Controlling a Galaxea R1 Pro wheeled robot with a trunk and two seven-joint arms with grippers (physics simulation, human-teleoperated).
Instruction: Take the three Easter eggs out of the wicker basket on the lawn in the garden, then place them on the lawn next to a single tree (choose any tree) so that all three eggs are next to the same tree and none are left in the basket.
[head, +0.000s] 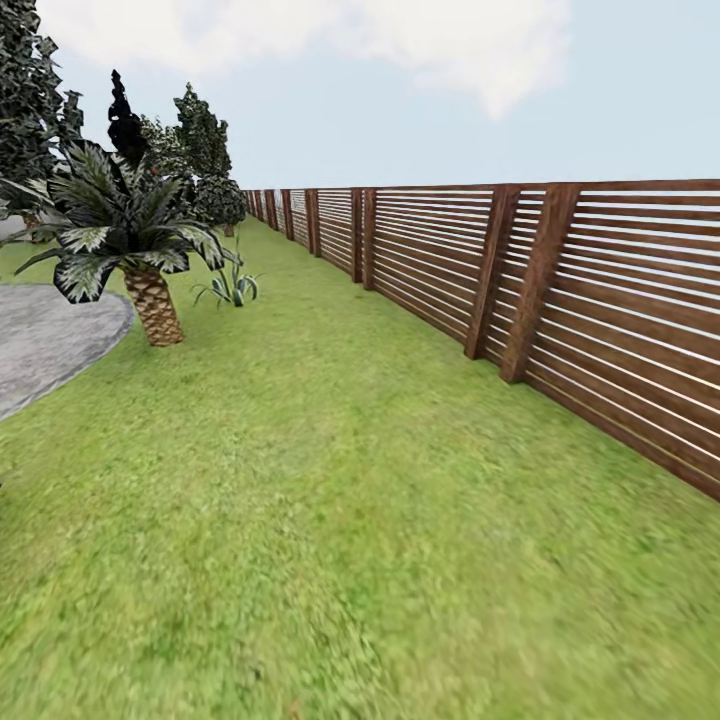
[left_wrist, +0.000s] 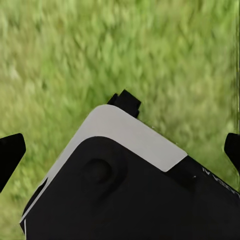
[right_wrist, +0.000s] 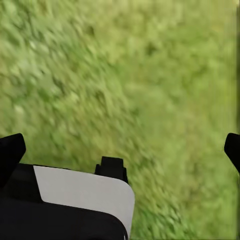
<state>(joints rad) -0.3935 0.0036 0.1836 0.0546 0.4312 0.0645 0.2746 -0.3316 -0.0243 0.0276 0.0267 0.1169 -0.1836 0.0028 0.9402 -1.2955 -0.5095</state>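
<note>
The robot stands on the lawn (head: 330, 520) with a long brown slatted fence (head: 560, 300) running away along one side. A short palm (head: 130, 240) with a scaly trunk grows well away from the fence, at the edge of a grey paved patch (head: 50, 335); a small spiky plant (head: 232, 288) sits between palm and fence, and taller dark trees (head: 200, 135) stand beyond the palm.

In the left wrist view the left gripper (left_wrist: 120, 150) has its dark fingers (left_wrist: 11, 152) spread wide with grass between them, holding nothing. The right gripper (right_wrist: 120, 150) looks the same, fingers (right_wrist: 10, 150) apart and empty over blurred grass. Part of the robot's black-and-white body (left_wrist: 130, 190) sits under each wrist camera.

Neither basket nor eggs can be placed from here, so the task appears to be at a searching or travelling stage. The main risk is heading the wrong way: following the fence may lead away from the basket. Another is splitting the eggs between trees instead of placing all three by the same tree. Driving close alongside the fence could also clip a post.
</note>
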